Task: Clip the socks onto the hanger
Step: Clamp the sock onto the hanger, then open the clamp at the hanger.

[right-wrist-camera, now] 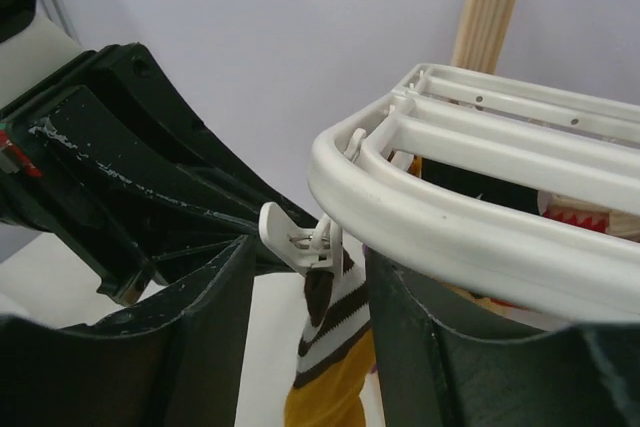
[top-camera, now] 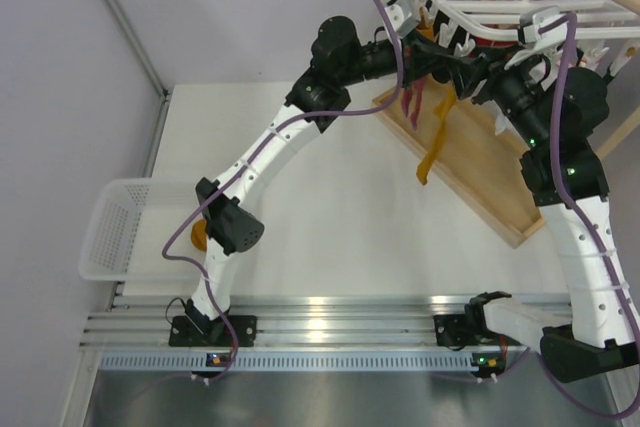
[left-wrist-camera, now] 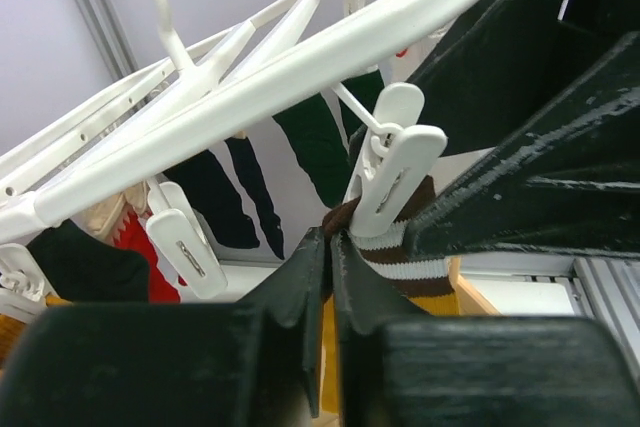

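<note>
— Where is the mustard sock [top-camera: 433,142]?

— It hangs from the near edge of the white hanger [top-camera: 500,2]. From above it shows against the wooden board [top-camera: 480,182] lying on the table [top-camera: 330,217]. A white clip [left-wrist-camera: 400,172] bites its brown-and-white striped cuff, and the yellow leg dangles limp below. A purple sock [top-camera: 411,102] hangs just beside it.

— And the left hand [left-wrist-camera: 328,242]?

— Its fingers are pressed together with only a slit between them. The tips sit right against the edge of the cuff, just below the clip. I cannot tell whether any fabric is caught between them.

— The right hand [right-wrist-camera: 308,252]?

— Released. Its fingers are spread wide, one on either side of the clip and cuff, close under the hanger's rim.

— Anything else up there?

— Dark socks [left-wrist-camera: 315,147] and a red piece [left-wrist-camera: 135,237] hang from clips farther along. A white basket [top-camera: 110,227] stands at the table's left edge, well apart from the hanger.
</note>
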Controlling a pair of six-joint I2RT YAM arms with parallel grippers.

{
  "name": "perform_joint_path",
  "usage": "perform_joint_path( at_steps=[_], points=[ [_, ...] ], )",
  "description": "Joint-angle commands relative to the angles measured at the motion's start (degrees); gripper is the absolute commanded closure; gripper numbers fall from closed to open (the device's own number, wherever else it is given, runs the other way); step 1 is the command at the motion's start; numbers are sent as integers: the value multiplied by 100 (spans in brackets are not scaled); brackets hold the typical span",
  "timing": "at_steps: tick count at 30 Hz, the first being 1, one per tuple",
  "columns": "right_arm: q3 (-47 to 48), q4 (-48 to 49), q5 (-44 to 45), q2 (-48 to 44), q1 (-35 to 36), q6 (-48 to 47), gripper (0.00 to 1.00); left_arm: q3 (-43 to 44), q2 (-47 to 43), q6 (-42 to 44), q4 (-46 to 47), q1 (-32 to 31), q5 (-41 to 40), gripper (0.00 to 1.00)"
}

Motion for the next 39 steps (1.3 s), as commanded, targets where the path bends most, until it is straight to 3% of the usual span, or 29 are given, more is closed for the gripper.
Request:
perform_joint_path(
  at_steps=[1, 2, 3, 4, 6, 9, 12, 16, 23, 39],
  points=[
    [16, 176, -19, -51, 54, 19, 54, 155, -356, -288, 509, -22, 74, 86],
    [7, 211, -19, -69, 54, 46, 59, 111, -373, -315, 561, -22, 65, 76],
    [7, 229, 68, -60, 45, 55, 71, 67, -382, -341, 553, -22, 57, 71],
    [16, 281, 121, -69, 45, 72, 76, 58, -400, -394, 553, -22, 30, 68],
    [25, 299, 261, -60, 54, 90, 81, -47, -435, -420, 544, -22, -31, 57],
    [51, 308, 402, -95, 45, 81, 86, -276, -558, -447, 491, -22, -233, 52],
    [51, 282, 525, -165, 54, 46, 87, -530, -672, -560, 509, 5, -627, 49],
    [25, 177, 675, -288, 37, -51, 86, -988, -752, -1367, 1141, 320, -927, 46],
    [-37, 45, 798, -438, 19, -278, 88, -1032, -436, -1484, 1712, 400, -1191, 40],
    [86, -140, 860, -438, 1, -367, 93, -944, 268, -1818, 3031, 207, -646, 34]
  ],
)
